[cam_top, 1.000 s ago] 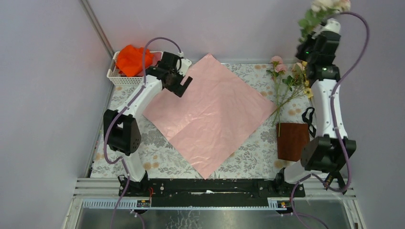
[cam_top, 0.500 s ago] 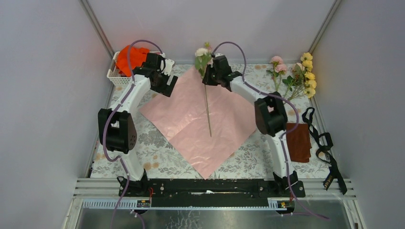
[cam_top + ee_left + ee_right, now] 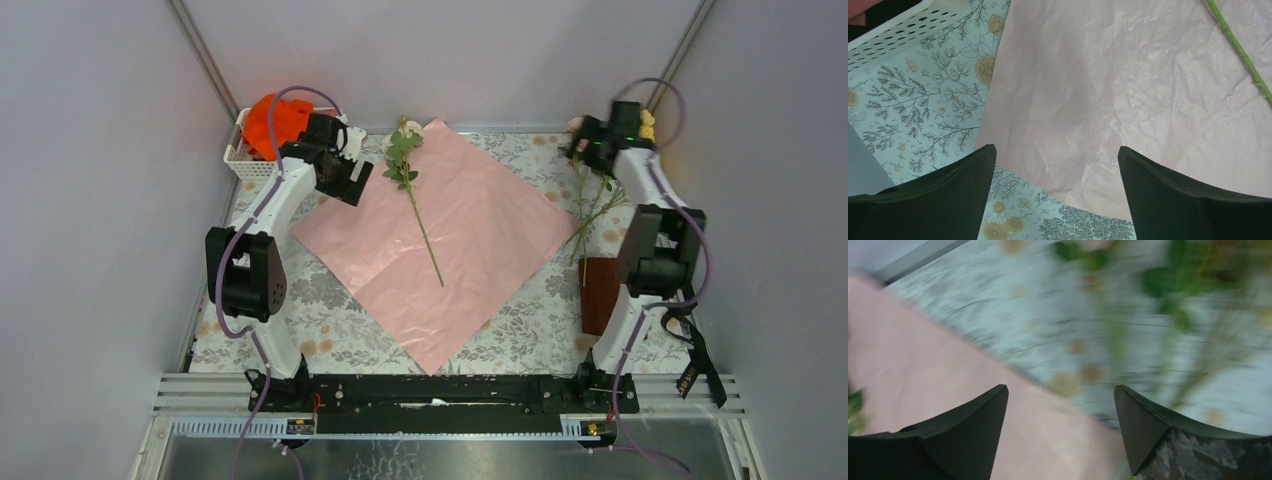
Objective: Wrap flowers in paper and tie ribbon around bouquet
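The paper lies flat as a pale pink diamond on the flowered tablecloth. One flower with a white bloom and a long green stem rests on its back half. The other flowers lie at the back right, blurred green in the right wrist view. My left gripper hangs open over the paper's left corner. My right gripper is open and holds nothing beside those flowers. The black ribbon lies at the right edge. No bouquet is in view.
A white basket with an orange cloth stands at the back left, close to the left arm. A brown square pad lies by the right arm's base. Grey walls close in on three sides.
The right gripper opened and left one flower lying on the paper. Its arm then swung back right to the flower bunch. The left arm has hardly moved.
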Motion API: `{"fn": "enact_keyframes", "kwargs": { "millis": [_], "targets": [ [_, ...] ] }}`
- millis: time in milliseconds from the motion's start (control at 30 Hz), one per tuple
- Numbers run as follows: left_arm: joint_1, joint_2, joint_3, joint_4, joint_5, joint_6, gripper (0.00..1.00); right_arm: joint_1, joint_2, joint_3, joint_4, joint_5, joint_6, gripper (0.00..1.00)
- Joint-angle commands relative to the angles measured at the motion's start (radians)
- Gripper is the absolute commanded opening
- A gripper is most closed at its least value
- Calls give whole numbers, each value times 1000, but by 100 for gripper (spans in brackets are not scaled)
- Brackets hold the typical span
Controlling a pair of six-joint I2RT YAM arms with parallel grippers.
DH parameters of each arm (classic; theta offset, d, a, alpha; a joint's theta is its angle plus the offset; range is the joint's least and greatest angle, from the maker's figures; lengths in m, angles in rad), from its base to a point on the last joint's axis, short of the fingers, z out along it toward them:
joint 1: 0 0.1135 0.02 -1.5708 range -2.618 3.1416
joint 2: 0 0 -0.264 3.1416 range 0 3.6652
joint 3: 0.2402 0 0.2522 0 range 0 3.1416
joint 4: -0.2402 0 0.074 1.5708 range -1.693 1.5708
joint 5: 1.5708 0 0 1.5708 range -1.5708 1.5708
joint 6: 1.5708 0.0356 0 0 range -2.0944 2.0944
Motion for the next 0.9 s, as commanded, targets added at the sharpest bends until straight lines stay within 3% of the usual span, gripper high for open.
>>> {"fn": "enact_keyframes", "kwargs": {
  "millis": [0, 67, 167, 367, 767, 867],
  "targets": [
    [0, -37, -11, 21, 15, -13, 99, -191, -57, -121, 18, 33, 34, 94],
    [0, -35, -12, 21, 16, -13, 99, -233, -23, -100, 15, 8, 17, 95],
    [0, -30, -12, 20, 10, -14, 99, -257, 53, -12, -19, -17, -3, 88],
    [0, -21, -17, 21, 0, -13, 99, -260, 195, 158, -71, -53, -6, 61],
    [0, -1, -9, 19, 1, -14, 99, -260, 409, 366, -208, 97, -23, 51],
    [0, -4, -10, 19, 1, -15, 99, -260, 436, 395, -223, 95, -43, 42]
  ]
}}
